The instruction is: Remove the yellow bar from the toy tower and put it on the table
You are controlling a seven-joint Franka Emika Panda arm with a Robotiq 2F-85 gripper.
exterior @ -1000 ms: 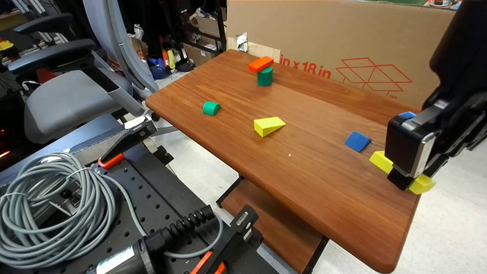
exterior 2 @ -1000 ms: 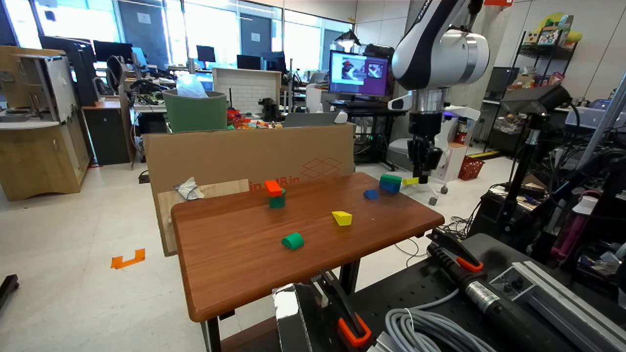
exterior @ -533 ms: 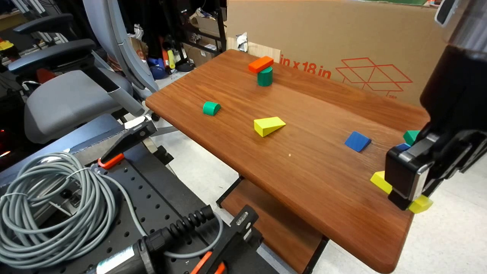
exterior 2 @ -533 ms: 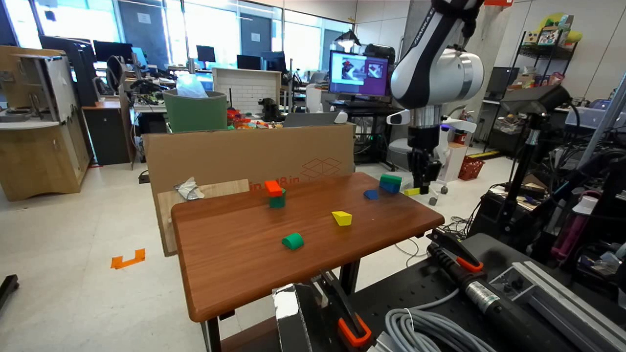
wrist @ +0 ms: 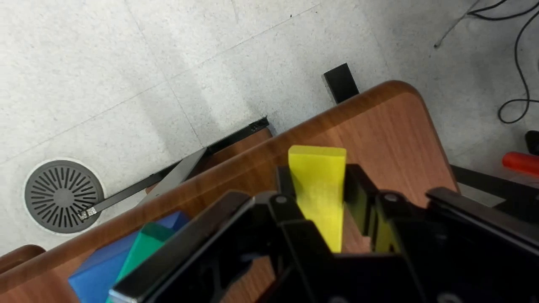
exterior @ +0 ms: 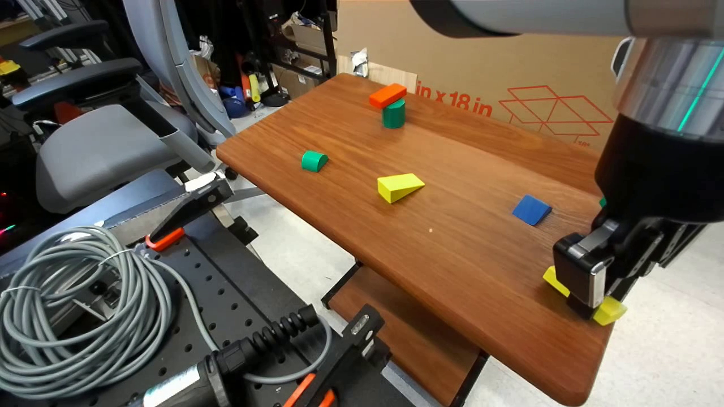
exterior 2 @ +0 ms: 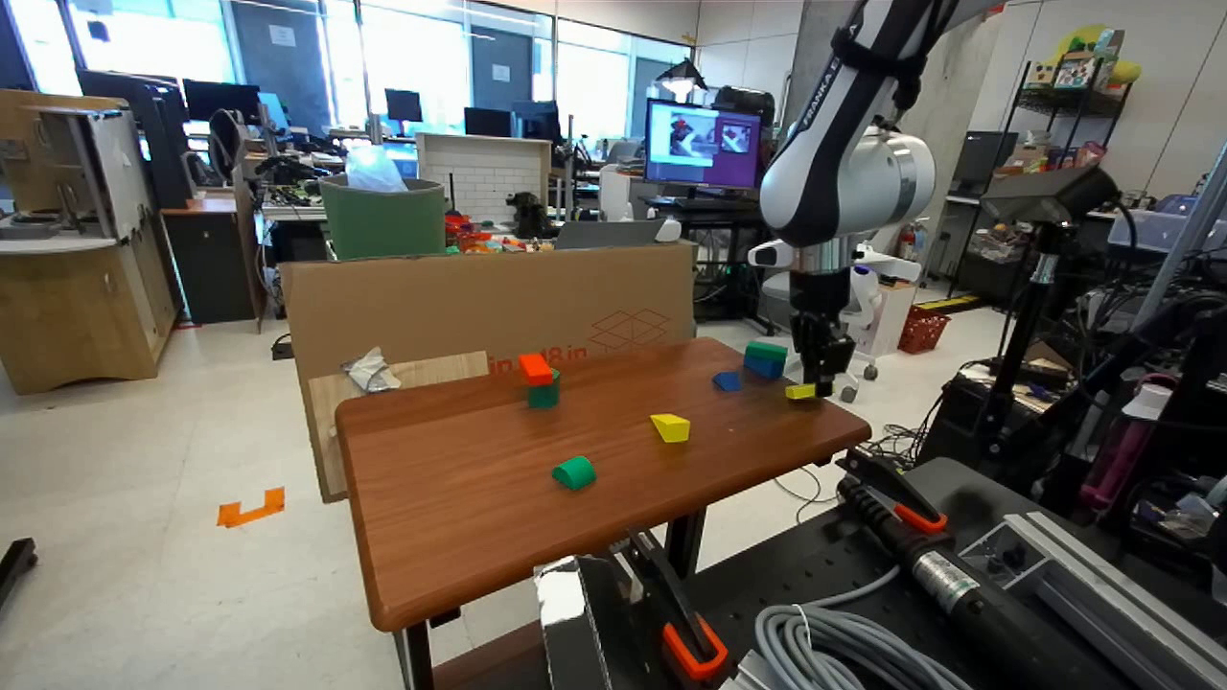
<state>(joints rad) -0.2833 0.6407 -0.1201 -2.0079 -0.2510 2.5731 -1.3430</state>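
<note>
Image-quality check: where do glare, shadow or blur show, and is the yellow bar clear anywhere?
In an exterior view, the windows wash out to near white; in an exterior view, a thin green streak crosses the metal wrist collar; in the wrist view, soft shadows lie on the floor, the pincer is dark with its nearest parts blurred, yet the yellow bar stands out clearly.

It looked like a robotics lab: a jointed robot arm (exterior 2: 872,187), clamps (exterior: 195,208) on a perforated black bench (exterior: 237,288), computer monitors (exterior 2: 707,144) and a loaded wire shelf (exterior 2: 1064,103) showed it
</note>
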